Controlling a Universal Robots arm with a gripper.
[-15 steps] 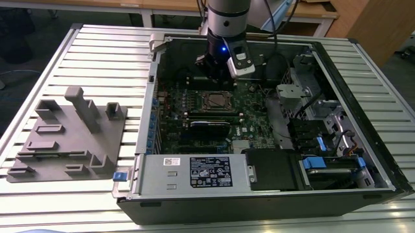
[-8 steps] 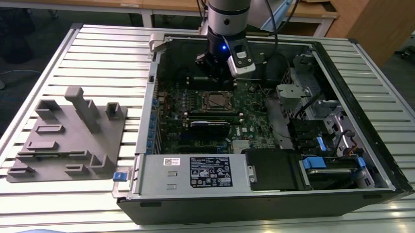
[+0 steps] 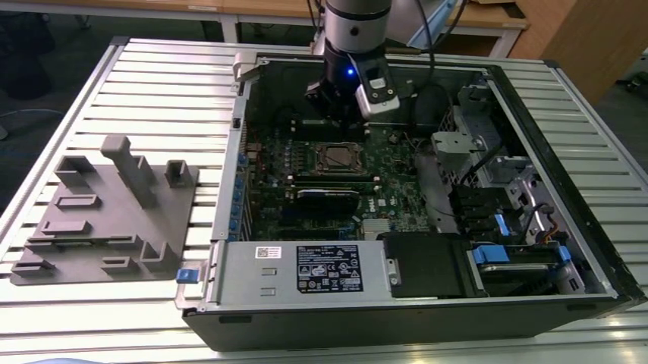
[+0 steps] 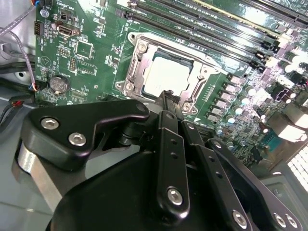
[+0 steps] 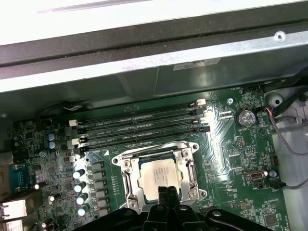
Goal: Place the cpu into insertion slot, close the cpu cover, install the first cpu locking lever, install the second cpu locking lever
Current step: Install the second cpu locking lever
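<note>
- The claw (image 4: 168, 96) hangs low over the near edge of the socket, at the frame's centre in the second wrist view; its fingers look pressed together, gripping nothing, probably so the narrow tip can push on the metalwork.
- The cpu (image 5: 159, 174) lies flat in the socket, lower centre in the first wrist view.
- The cover (image 5: 185, 166) lies down around it, so the chip shows through its window.
- Beyond run the memory slots (image 5: 139, 127), then the case wall (image 5: 144, 53).
</note>
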